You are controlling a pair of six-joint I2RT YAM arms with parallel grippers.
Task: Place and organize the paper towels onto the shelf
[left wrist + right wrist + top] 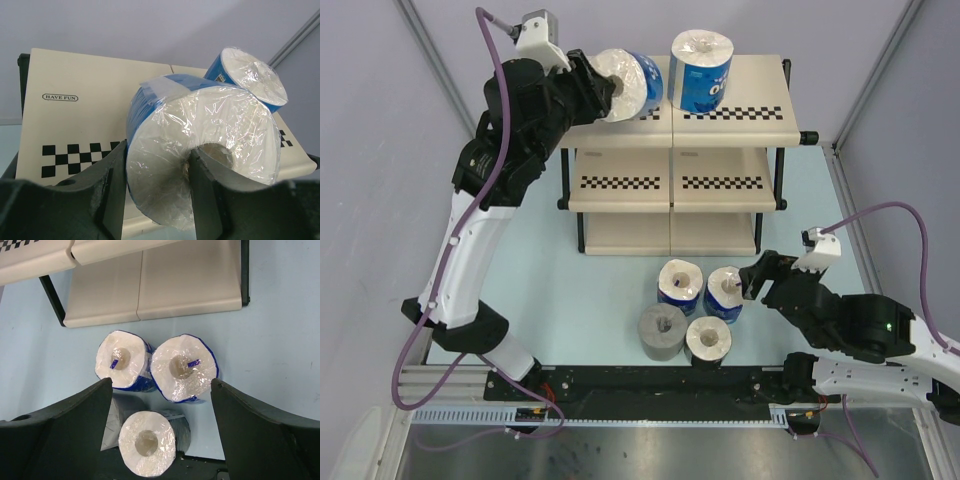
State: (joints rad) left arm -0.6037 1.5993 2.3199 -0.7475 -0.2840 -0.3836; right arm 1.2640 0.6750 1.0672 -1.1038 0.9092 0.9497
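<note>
Grey paper marks the plain roll, your nearest towel, standing on end close to the table's near edge, a little right of its middle. The dark-wrapped roll touches its right side, also on end. Just behind them the left blue-wrapped roll and the right blue-wrapped roll stand side by side.

Your right gripper sits just beside the right blue-wrapped roll, on the side toward the table's right edge. Its fingers are spread wide and grip nothing, though from above it is hard to say whether a tip grazes that roll.

Farther back, the shelf stands at the middle of the far edge. Your left gripper holds the tipped roll, blue-wrapped and lying on its side, over the left half of the top board. One finger is in the hollow core and the other is outside, pinching the roll's wall. The upright roll stands on the same board just to its right.
</note>
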